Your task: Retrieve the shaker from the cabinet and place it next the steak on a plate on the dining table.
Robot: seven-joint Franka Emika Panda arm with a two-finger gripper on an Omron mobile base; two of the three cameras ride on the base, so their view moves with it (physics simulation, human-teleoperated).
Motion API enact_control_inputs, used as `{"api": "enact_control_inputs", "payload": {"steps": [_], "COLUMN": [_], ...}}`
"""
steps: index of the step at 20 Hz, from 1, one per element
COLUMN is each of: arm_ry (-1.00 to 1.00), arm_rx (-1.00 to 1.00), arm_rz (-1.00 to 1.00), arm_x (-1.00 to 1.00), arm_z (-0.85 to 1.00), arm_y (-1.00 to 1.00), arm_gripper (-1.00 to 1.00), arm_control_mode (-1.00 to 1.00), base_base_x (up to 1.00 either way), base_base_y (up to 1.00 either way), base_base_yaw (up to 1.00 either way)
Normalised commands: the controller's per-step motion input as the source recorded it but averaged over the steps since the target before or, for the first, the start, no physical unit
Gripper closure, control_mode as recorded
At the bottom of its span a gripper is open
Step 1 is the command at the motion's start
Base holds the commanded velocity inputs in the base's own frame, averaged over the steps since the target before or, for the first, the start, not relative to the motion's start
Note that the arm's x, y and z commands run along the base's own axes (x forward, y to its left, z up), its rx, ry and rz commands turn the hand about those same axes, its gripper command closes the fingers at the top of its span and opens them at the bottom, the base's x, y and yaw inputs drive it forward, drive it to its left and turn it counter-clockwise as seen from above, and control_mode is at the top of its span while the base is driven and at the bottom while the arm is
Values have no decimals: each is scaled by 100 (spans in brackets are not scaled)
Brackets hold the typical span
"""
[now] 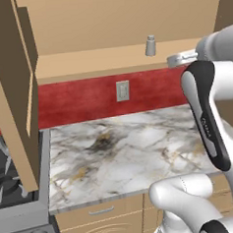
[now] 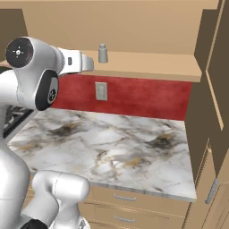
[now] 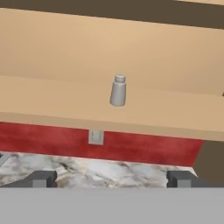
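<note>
**Claw spread, shaker on cabinet shelf**

My claw (image 3: 111,178) is spread wide, nothing between the tips, aimed at the small grey translucent cylinder shaker with silvery cap (image 3: 118,90). Shaker stands upright on the wooden shelf of the light-brown wall cabinet (image 3: 65,98), apart from my claw. Cabinet door (image 1: 11,96) hangs open at left. Below the shelf: red backsplash (image 2: 134,96) with a grey wall outlet (image 2: 101,91), then the white-and-grey marble tabletop (image 1: 125,147).
</note>
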Motion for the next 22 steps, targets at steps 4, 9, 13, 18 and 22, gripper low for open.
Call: {"api": "enact_control_inputs", "payload": {"steps": [4, 9, 13, 18, 22], "arm_ry": [-6, -6, 0, 0, 0], "arm_rx": [0, 0, 0, 0, 0], "arm_rz": [1, 1, 0, 0, 0], "arm_x": [49, 46, 48, 42, 44], "arm_z": [1, 0, 0, 0, 0], "arm_y": [0, 0, -3, -11, -12], "arm_gripper": [-100, -100, -100, -100, -100], "arm_control_mode": [-100, -100, -100, -100, -100], "base_base_x": [0, 0, 0, 0, 0], "base_base_y": [0, 0, 0, 0, 0], "base_base_yaw": [0, 0, 0, 0, 0]}}
